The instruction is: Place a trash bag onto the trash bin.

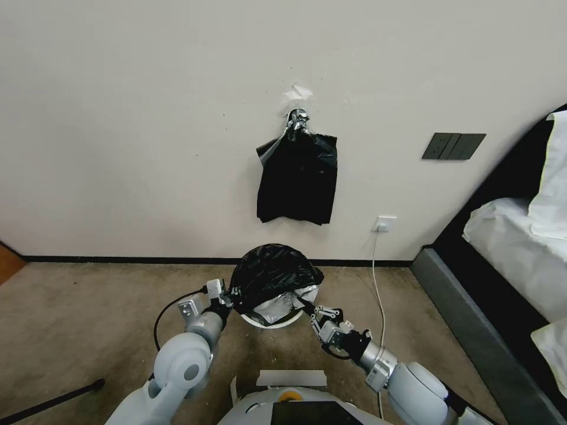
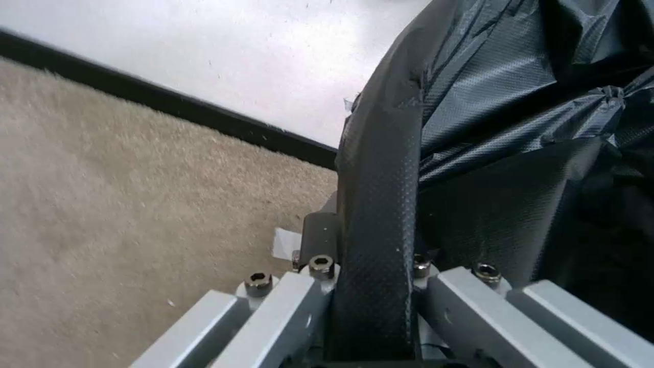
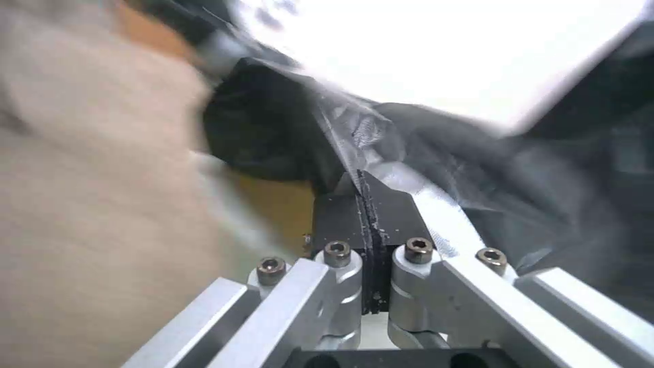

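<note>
Thin, crinkly black plastic trash bag (image 1: 269, 277), light, limp and slippery, spans between left hand (image 1: 227, 297) and right hand (image 1: 311, 311), both clamped on its hem, over cream-white round plastic trash bin (image 1: 277, 322); grip hem.

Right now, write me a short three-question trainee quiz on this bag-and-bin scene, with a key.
1. True or false: the trash bag billows over the trash bin, whose near rim is uncovered.
2. Which hands pinch the bag's edge? A) left hand only B) right hand only C) both
3. Fill in: the black bag bundle hangs on the ____ above the bin.

Key
1. True. Cream rim shows below the bag on the robot's side in the head view.
2. C. Each wrist view shows fingers closed on black film; the hands hold opposite sides.
3. Wall. It hangs from its taped top, untouched by either hand.
</note>
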Available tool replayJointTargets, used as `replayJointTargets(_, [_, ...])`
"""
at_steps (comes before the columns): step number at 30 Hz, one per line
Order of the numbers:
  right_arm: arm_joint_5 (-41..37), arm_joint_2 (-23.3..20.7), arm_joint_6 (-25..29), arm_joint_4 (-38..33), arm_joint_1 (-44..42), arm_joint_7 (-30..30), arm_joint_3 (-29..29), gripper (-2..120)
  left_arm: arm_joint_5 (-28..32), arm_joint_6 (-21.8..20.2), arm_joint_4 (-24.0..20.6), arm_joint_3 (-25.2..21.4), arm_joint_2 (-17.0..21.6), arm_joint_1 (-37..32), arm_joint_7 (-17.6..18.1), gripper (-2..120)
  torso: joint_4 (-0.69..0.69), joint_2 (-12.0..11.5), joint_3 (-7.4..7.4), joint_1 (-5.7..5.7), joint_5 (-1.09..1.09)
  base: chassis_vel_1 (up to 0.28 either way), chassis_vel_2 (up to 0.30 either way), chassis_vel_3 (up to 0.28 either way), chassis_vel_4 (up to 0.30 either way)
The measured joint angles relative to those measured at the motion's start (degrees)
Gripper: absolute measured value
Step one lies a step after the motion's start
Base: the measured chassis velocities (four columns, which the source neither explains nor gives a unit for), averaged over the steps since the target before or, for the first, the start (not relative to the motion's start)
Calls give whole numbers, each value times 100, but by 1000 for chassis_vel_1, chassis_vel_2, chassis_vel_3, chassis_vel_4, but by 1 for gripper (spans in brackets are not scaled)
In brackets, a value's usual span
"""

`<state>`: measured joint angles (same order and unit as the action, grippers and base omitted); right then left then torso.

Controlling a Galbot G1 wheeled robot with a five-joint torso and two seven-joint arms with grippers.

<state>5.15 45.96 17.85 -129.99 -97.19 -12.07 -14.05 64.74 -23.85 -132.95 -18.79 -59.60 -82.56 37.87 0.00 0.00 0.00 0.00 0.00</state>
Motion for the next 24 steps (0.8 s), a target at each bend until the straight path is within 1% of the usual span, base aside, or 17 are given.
replayJointTargets(1, [-112,-2,73,-7,-53,-144,-12,0,126,-6,-8,-16,6,17,45,1,0,0,0,0,0,0,0,0,0])
replayJointTargets(2, [-112,-2,73,-7,-53,-144,-12,0,126,-6,-8,-16,6,17,45,1,0,0,0,0,0,0,0,0,0])
replayJointTargets(4, [-229,10,211,4,-163,-488,-47,0,482,-24,-51,-53,17,45,172,1,0,0,0,0,0,0,0,0,0])
replayJointTargets(5, [-142,44,277,71,-182,-648,-78,0,663,-32,-87,-72,20,56,240,1,0,0,0,0,-1,0,0,0,0])
replayJointTargets(6, [-142,44,277,71,-182,-648,-78,0,663,-32,-87,-72,20,56,240,1,0,0,0,0,-1,0,0,0,0])
replayJointTargets(9, [266,177,424,457,-127,-848,-73,0,1016,-52,-173,-139,47,58,388,1,0,0,0,0,0,0,0,0,0])
replayJointTargets(11, [347,208,434,559,-95,-853,-48,0,1096,-56,-198,-159,54,57,420,1,0,0,0,0,0,0,0,0,0])
replayJointTargets(13, [616,321,434,878,57,-768,42,0,1253,-74,-270,-203,70,51,494,1,0,0,0,0,1,0,0,0,0])
replayJointTargets(14, [722,368,421,1028,140,-682,76,0,1280,-84,-291,-219,80,45,510,1,0,0,0,0,2,0,0,0,0])
replayJointTargets(16, [740,376,418,1058,157,-665,82,0,1286,-87,-296,-224,83,43,514,1,0,0,0,0,1,0,0,0,0])
replayJointTargets(17, [862,448,364,1335,319,-510,146,0,1321,-93,-333,-268,98,21,533,1,1,0,0,0,1,0,0,0,0])
replayJointTargets(18, [862,448,364,1335,319,-510,146,0,1321,-93,-333,-268,98,21,533,1,1,0,0,0,1,0,0,0,0])
replayJointTargets(22, [901,531,48,1560,463,-260,319,0,1395,-111,-423,-296,89,-41,579,1,0,0,0,0,0,0,0,0,0])
replayJointTargets(24, [922,571,-26,1622,516,-194,370,0,1397,-124,-443,-277,72,-60,592,1,0,0,0,0,0,0,0,0,0])
